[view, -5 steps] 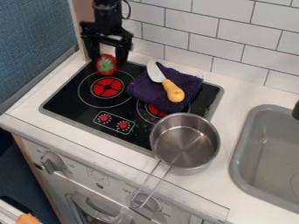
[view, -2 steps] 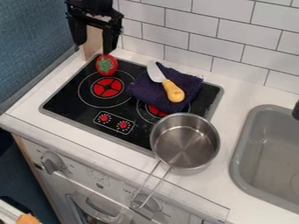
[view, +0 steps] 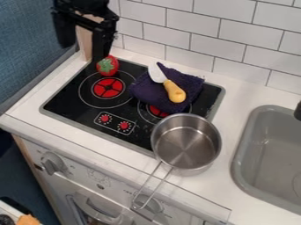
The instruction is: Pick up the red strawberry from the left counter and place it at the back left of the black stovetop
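The black gripper [view: 83, 49] hangs open at the upper left with nothing between its fingers; its right finger stands just above and behind the red strawberry [view: 108, 65]. That strawberry, green top facing the camera, rests on the back left part of the black stove [view: 70, 94]. To its right a folded dark purple cloth [view: 150, 91] lies over the back right burner, and on the cloth is a toy knife [view: 174, 91] with a yellow handle. A steel saucepan [view: 185, 141] stands at the stove's front right corner, its handle pointing toward the front edge.
On the right, a grey sink [view: 247, 145] is set into the white counter, with a dark faucet end [view: 298, 110] at its edge. White wall tiles [view: 194, 39] rise behind. A blue partition [view: 29, 48] borders the left side. Below the counter are oven knobs [view: 53, 162].
The gripper has risen from around the strawberry and shifted left, and turned a little. The strawberry has stayed on the stove. Dark items have appeared at the lower left corner.
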